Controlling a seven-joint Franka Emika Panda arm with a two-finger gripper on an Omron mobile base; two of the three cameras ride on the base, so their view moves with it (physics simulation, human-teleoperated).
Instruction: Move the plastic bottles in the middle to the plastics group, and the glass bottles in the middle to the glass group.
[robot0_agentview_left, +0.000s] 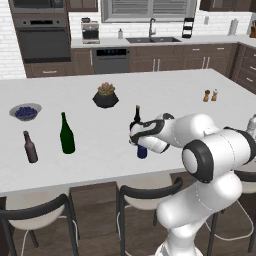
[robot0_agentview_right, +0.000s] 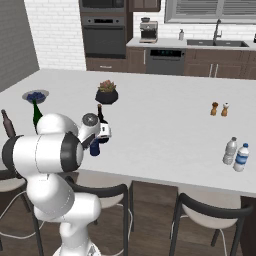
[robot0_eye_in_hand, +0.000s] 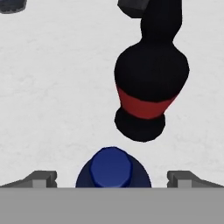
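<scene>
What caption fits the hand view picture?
Open gripper poised above the blue bottle, red-banded bottle just beyond.

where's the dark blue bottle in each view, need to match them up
Left base view: the dark blue bottle stands at centre, lower part showing under the arm's hand.
Right base view: left of centre, partly behind the hand.
Hand view: bottom centre, seen from above, between the open finger tips of the gripper.
Shared landmark: the red-labelled dark bottle right beside it.

Standing on the white island (robot0_agentview_left: 165, 90): potted succulent (robot0_agentview_left: 105, 95) at twelve o'clock, bowl of blueberries (robot0_agentview_left: 25, 111) at ten, salt and pepper shakers (robot0_agentview_left: 210, 95) at two.
</scene>
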